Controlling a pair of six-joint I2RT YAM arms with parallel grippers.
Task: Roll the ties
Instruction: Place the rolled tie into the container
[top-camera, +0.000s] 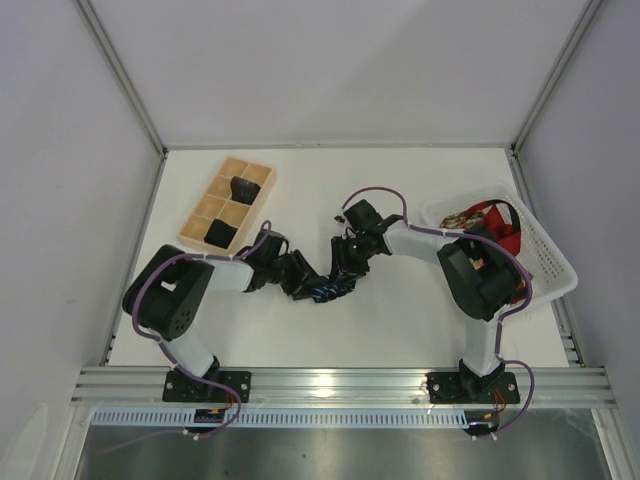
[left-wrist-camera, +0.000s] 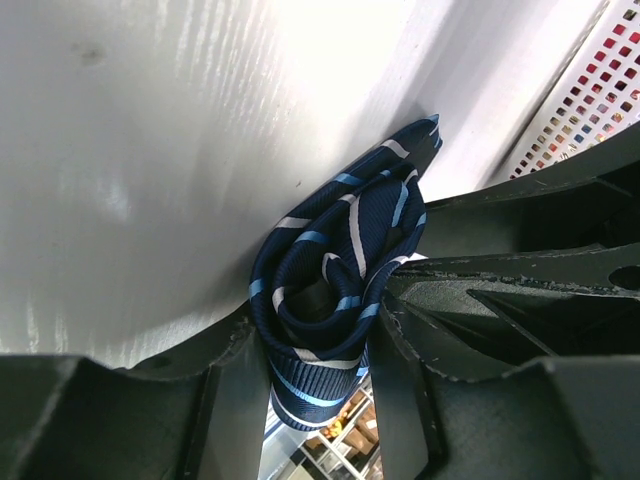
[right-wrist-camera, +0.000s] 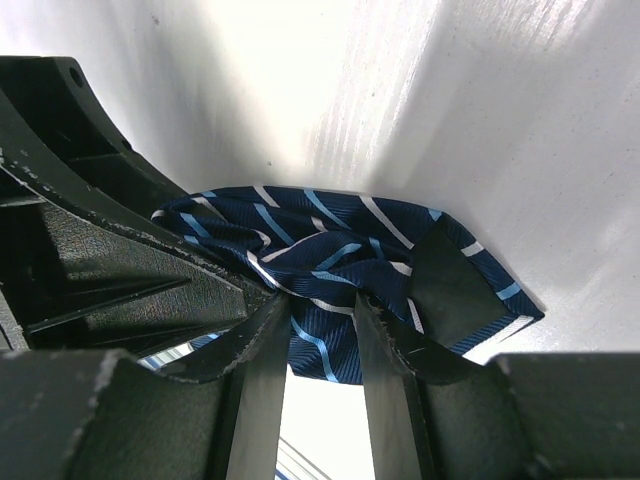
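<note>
Here, two grippers are sharing one navy tie mid-roll

**Top view.** The left gripper (top-camera: 300, 280) and right gripper (top-camera: 345, 268) are meeting over the middle of the table (top-camera: 400, 320), tips almost touching, with the navy tie (top-camera: 325, 292) bunched between them. At the far left, a wooden tray (top-camera: 205, 198) is holding two rolled bundles (top-camera: 243, 188) in separate compartments, so this roll is probably heading there too. At the right, a basket (top-camera: 550, 265) is holding a red tie (top-camera: 497, 225) and a gold-patterned tie (top-camera: 460, 217), apparently awaiting their turn.

**Left wrist view.** The left gripper (left-wrist-camera: 318, 345) is clamping narrowly on the navy tie (left-wrist-camera: 335, 290), its fingers (left-wrist-camera: 240, 385) pressing the coil's flanks. The spiral is showing end-on, so this pinch is likely preventing the turns from springing apart.

**Right wrist view.** The right gripper (right-wrist-camera: 322, 335) is nearly closed, its fingers (right-wrist-camera: 265, 350) pinching a fold of the navy tie (right-wrist-camera: 330, 245), which is lying on the table. A pointed end is sticking out loose at the right, so the roll is judged close to finished but not yet complete.
</note>
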